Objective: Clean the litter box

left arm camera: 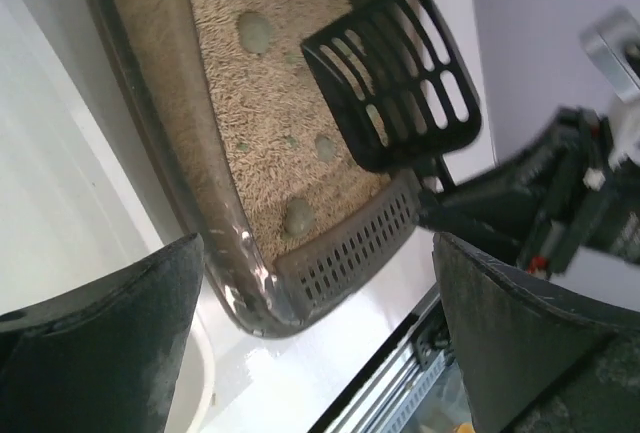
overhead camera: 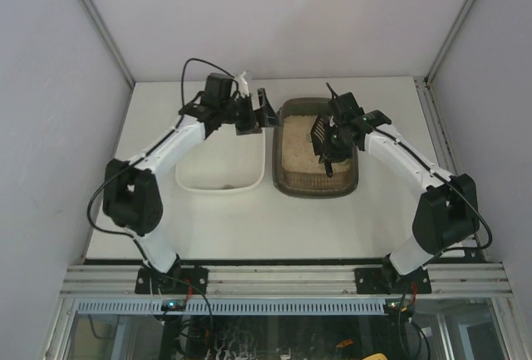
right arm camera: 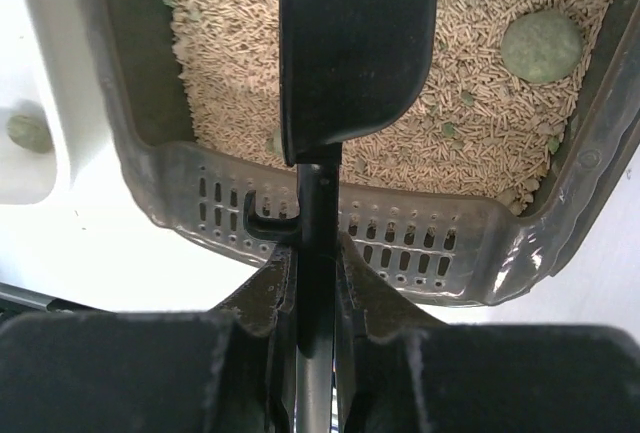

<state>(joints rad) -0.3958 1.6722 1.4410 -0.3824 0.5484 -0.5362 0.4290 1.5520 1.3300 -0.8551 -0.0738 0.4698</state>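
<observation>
Where the white table [overhead camera: 332,227] showed between the arms, the litter box [overhead camera: 316,191] sat right of centre, just beside the white tray [overhead camera: 218,179], whose far end the left arm hid. The right gripper [right arm camera: 318,283] clamped the handle of the black slotted scoop [right arm camera: 350,43], which covered part of the beige litter. The left gripper [overhead camera: 253,110] hung wide open. Grey-green clumps [right arm camera: 540,45] lay in the litter, some cut off.

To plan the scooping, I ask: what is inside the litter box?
Beige litter with several round grey-green clumps fills the litter box. The black scoop in the right gripper covers part of it; what lies beneath cannot be seen.
</observation>
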